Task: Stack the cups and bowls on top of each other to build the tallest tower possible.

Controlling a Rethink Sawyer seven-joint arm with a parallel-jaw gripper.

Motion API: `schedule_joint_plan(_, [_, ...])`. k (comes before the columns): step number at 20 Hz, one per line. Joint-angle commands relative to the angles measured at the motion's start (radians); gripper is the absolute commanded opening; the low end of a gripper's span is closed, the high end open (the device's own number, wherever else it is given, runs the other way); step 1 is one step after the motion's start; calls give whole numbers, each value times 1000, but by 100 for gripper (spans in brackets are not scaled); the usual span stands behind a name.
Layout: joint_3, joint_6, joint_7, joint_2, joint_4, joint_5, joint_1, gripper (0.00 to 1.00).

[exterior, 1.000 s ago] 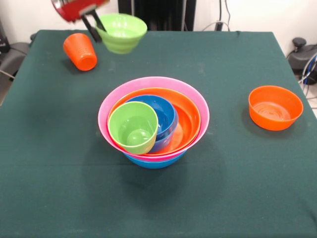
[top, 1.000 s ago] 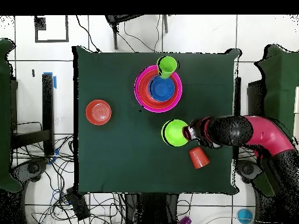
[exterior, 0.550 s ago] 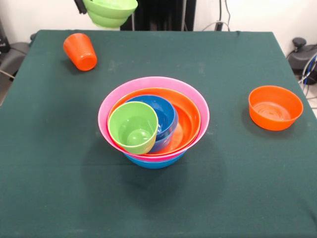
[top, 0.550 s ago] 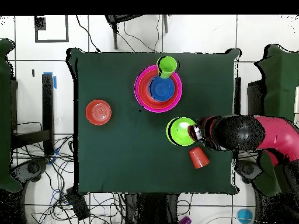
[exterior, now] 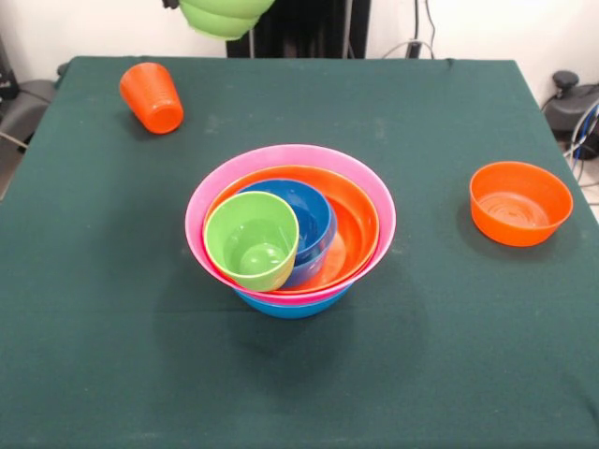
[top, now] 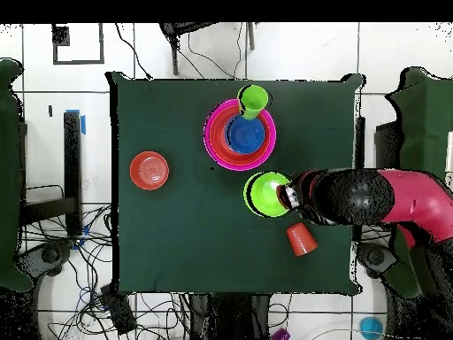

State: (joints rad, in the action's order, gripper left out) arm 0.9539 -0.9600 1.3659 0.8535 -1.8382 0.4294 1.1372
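The tower (exterior: 290,224) stands mid-table: a wide blue bowl (exterior: 290,305) underneath, then a pink bowl (exterior: 292,153), an orange bowl (exterior: 360,224) and a small blue bowl (exterior: 314,210). A lime-green cup (exterior: 253,241) leans against the small blue bowl's near side. My gripper (top: 287,197) is shut on the rim of a small lime-green bowl (exterior: 225,17) (top: 264,194), held high in the air beside the tower. An orange ribbed cup (exterior: 153,96) (top: 302,238) lies on its side on the table, close to the held bowl. A small orange bowl (exterior: 519,201) (top: 149,170) sits alone on the table.
The green table (exterior: 421,112) reaches all the way around the tower. My red and black arm (top: 389,199) comes in over the table edge on the orange cup's side.
The lime-green bowl has gone up off the table with my gripper, to the top edge of the front view. It ends slightly closer to the tower. Everything else is still.
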Motion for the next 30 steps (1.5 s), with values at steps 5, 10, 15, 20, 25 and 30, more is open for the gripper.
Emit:
schedule_joint_plan(5, [0,192,103,-4,-113,-39,-102,0])
schedule_joint_plan(10, [-12,253,100,-3,-140,-34,-118,0])
schedule_joint_plan(15, [-20,315,106,-1,-170,-37,-131,0])
schedule_joint_plan(20, [-46,353,105,-10,-175,-18,-154,0])
schedule_joint_plan(25, [-71,375,102,-26,-167,-9,-166,0])
schedule_joint_plan(30, [-82,384,101,-35,-147,-5,-186,0])
